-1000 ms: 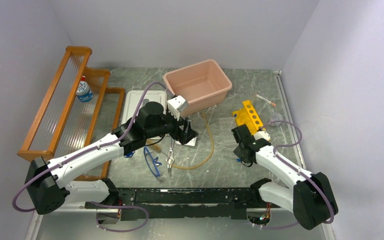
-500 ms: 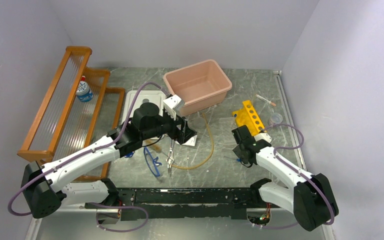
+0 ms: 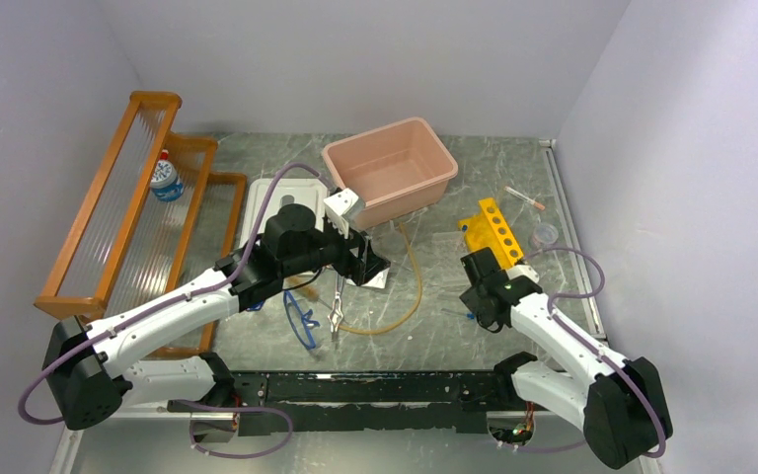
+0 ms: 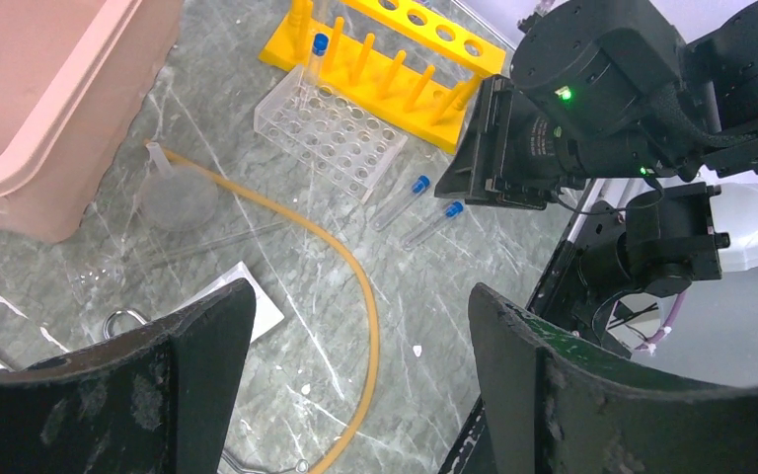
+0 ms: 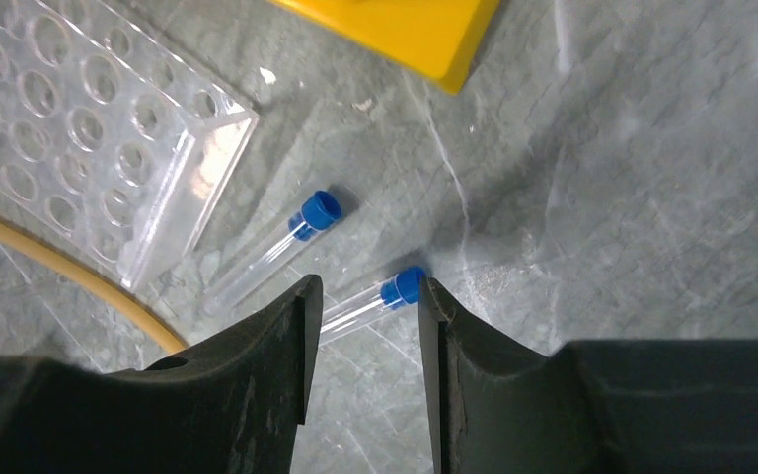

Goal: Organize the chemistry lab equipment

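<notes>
Grey marbled table point(image 3: 474, 168) between pale walls; orange slatted shelf point(image 3: 128, 197) along the left edge, small bottle point(image 3: 166, 178) on it; pink tub point(image 3: 392, 168) at the back centre. Right of centre, yellow rack; just beside it, clear perforated rack with one blue-capped tube point(image 4: 318, 49) upright in it. Two more tubes flat on the table near the clear rack: free tube point(image 5: 276, 242) lying alone; second tube point(image 5: 400, 288) between the fingers of the right gripper point(image 5: 365, 286), jaws narrowly apart and straddling it, blue cap against one finger, no clamp visible. Left gripper point(image 4: 360, 301) spread wide, holding nothing, poised above the tan rubber tube point(image 4: 373, 341) and white packet point(image 4: 262, 311); clear funnel point(image 4: 173, 193) by the tub. Nearer the arm bases: metal instrument point(image 3: 337, 296) (scissors or forceps, hard to tell which); blue-framed safety glasses point(image 3: 301, 321) just left of it.
</notes>
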